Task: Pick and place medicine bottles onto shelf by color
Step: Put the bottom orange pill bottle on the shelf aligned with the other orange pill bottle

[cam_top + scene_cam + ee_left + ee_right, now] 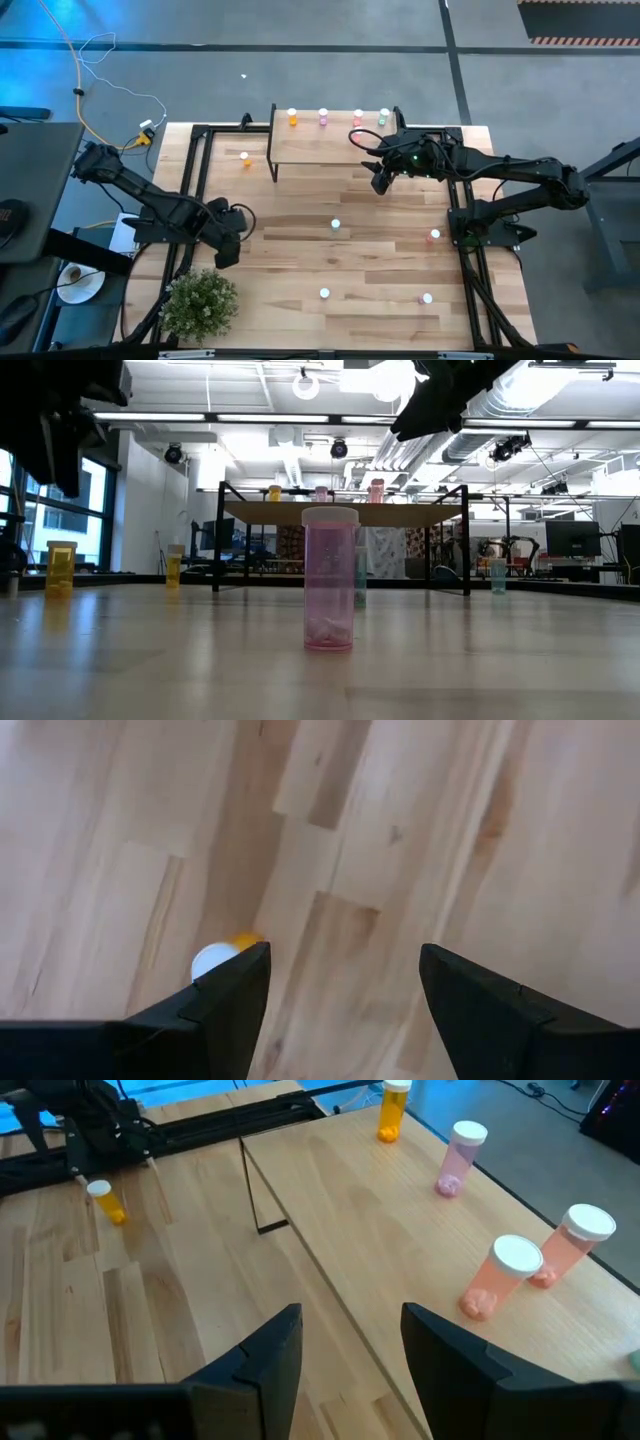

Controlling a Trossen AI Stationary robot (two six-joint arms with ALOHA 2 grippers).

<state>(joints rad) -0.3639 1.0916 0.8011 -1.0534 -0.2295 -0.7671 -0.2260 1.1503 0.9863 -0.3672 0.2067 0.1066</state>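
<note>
The light-wood shelf (pixel 330 150) stands at the table's far side on thin black legs. On it stand an orange bottle (pixel 392 1110), a pink bottle (pixel 458 1155), two red bottles (pixel 505 1275) and a green bottle. My right gripper (pixel 350 1350) is open and empty, just above the shelf's near edge (pixel 380 180). My left gripper (pixel 345 1000) is open and empty, pointing down at the table's left part (pixel 228 250). An orange bottle (pixel 215 957) stands upright on the tabletop just outside one left finger, half hidden by it. Another orange bottle (pixel 245 158) stands on the table left of the shelf.
Several loose bottles stand upright about the tabletop, one near the middle (pixel 335 225), one at the right (pixel 435 235), two near the front edge (pixel 324 293). A pink one (pixel 330 578) is nearest in the low view. A potted plant (pixel 200 305) stands at the near left corner.
</note>
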